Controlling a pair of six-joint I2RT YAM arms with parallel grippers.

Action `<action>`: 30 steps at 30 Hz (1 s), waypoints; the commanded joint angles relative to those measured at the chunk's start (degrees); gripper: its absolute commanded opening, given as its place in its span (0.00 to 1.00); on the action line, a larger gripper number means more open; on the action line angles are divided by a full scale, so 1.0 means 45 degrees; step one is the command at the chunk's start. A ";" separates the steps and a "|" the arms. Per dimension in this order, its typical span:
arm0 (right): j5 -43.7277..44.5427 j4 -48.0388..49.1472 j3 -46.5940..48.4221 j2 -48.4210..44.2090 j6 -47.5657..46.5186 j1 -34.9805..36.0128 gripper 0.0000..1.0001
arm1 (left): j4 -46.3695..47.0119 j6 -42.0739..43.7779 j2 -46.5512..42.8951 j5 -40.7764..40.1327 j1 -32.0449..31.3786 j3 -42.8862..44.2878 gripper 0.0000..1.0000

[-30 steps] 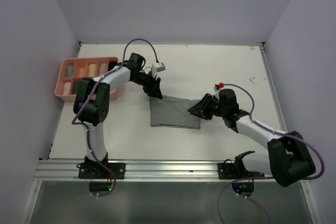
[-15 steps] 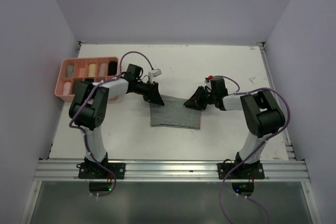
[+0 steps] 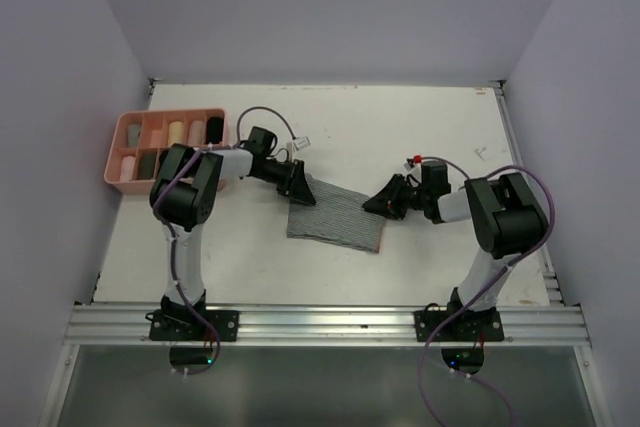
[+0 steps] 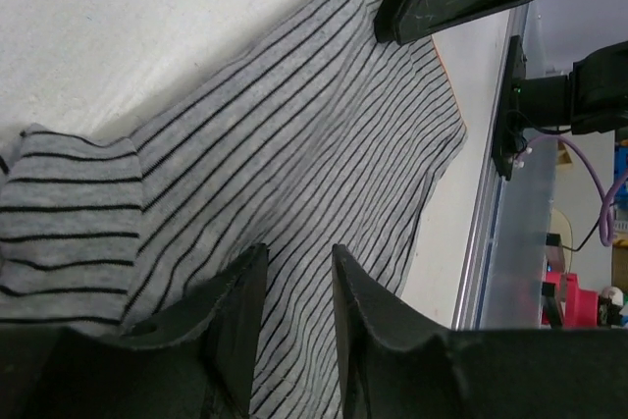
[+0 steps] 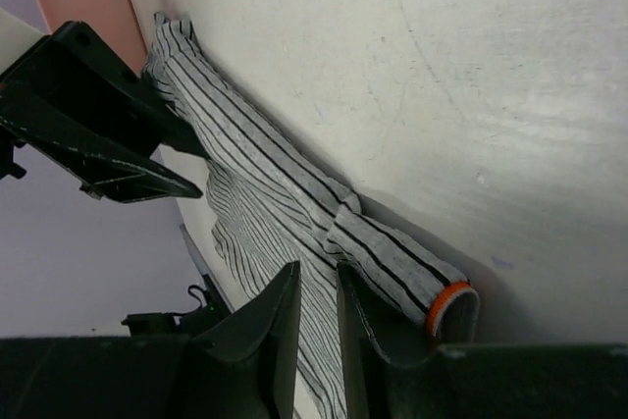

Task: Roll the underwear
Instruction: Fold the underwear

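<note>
One pink tray [image 3: 112, 162] sits at the far-left corner of the surface [image 3: 400, 127]. Just to its right the left arm folds up over its base and sends its forearm low and rightward, so that the left tool [image 3: 298, 187] lies on the far-left corner of the underwear [image 3: 335, 217]. From the wrist view the left tool [image 4: 297, 257] has its jaws narrowly apart with striped cloth showing in the gap and a small fold bunched beside them; whether cloth is pinched I cannot tell. The grey striped underwear lies spread flat near the middle of the surface, between the two tools, its far edge turned up a little at both corners. It looks light, limp and thin, likely to wrinkle, sag and slide on the smooth top rather than hold a shape, so the sound places to take it seem to be the two far corners at the hem, gripped evenly so that a roll starts straight. At the far-right corner the right tool [image 3: 378, 205] mirrors the other. In its own view the right tool [image 5: 317, 277] also shows a narrow gap, just beside a rolled-over hem ending in orange trim [image 5: 446, 303]; a firm hold cannot be confirmed. The right arm bends at its elbow above its base and reaches leftward, wrist low over the surface.
</note>
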 commanded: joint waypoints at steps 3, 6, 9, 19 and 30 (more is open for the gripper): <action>-0.0362 -0.2213 0.0674 -0.2521 -0.0635 0.0043 0.30 | -0.1278 0.1792 -0.2101 -0.0648 0.0153 -0.0012 0.43; -0.0244 -0.4308 0.1205 -0.4182 -0.1439 0.0043 0.31 | -0.1200 0.1656 -0.3469 -0.0531 0.0133 -0.0460 0.45; -0.0361 -0.4570 0.0566 -0.5063 -0.1268 0.0081 0.31 | -0.0829 0.1070 -0.4077 -0.0297 0.0133 -0.1066 0.45; 0.0145 -0.1466 -0.2133 -0.3505 -0.0425 0.0726 0.29 | 0.0264 0.0640 -0.2675 -0.0686 0.0114 -0.2082 0.45; 0.0812 -0.1816 -0.1919 -0.1665 -0.1207 0.0746 0.25 | -0.0378 0.1320 -0.0777 -0.1489 0.0289 -0.2122 0.43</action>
